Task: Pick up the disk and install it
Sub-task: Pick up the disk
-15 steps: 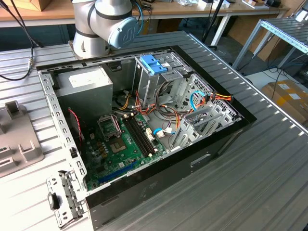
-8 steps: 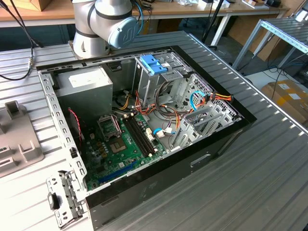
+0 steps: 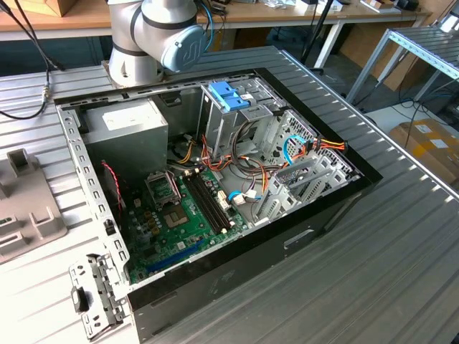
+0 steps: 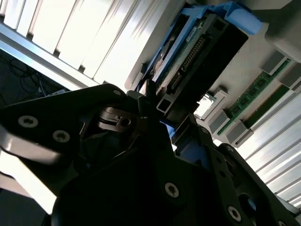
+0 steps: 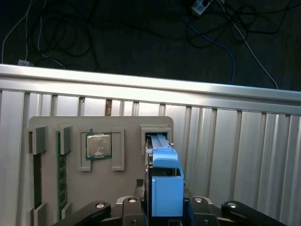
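Note:
The disk point(image 5: 164, 188) stands on edge in a slot of a grey holder tray point(image 5: 127, 125), its blue plastic rail facing the first wrist camera. My gripper point(image 5: 163, 205) straddles it, one dark finger pressed against each side of the blue rail. In the second wrist view the disk point(image 4: 202, 52) shows its connector edge and blue rails. It runs down between the black linkages of the gripper point(image 4: 167, 113). The gripper is shut on the disk, which still sits in its slot.
The holder tray also carries a processor chip point(image 5: 99, 145) and memory sticks point(image 5: 60, 169). In the exterior view an open computer case point(image 3: 237, 179) lies on the ribbed metal table, with a metal cage topped in light blue point(image 3: 229, 97) and the arm's base point(image 3: 161, 36) behind it.

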Tool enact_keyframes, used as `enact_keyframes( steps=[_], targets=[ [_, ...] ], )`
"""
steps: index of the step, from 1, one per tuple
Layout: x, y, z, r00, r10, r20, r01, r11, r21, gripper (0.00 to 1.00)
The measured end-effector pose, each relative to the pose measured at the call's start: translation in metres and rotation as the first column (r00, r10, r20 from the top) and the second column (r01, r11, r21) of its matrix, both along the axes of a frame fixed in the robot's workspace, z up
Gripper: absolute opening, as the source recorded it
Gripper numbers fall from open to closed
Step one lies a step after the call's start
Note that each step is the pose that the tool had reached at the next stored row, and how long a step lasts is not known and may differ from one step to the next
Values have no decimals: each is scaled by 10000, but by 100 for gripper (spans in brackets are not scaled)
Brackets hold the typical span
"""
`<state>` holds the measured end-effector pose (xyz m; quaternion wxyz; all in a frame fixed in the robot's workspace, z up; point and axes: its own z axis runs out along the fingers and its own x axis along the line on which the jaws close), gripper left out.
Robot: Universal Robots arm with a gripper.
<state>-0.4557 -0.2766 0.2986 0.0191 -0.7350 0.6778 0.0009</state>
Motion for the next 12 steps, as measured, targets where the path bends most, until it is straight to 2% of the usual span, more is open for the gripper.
enact_keyframes(
  steps=[2,6,9,12],
  targets=[
    [0,0,0,10000,0,70,0,10000,0,37],
    [-8,1,-2,9999,-1,162,1,10000,1,37],
    [-61,-1,-6,9999,0,158,0,10000,0,37],
    [-65,0,-7,9999,0,158,0,10000,0,37]
  ],
)
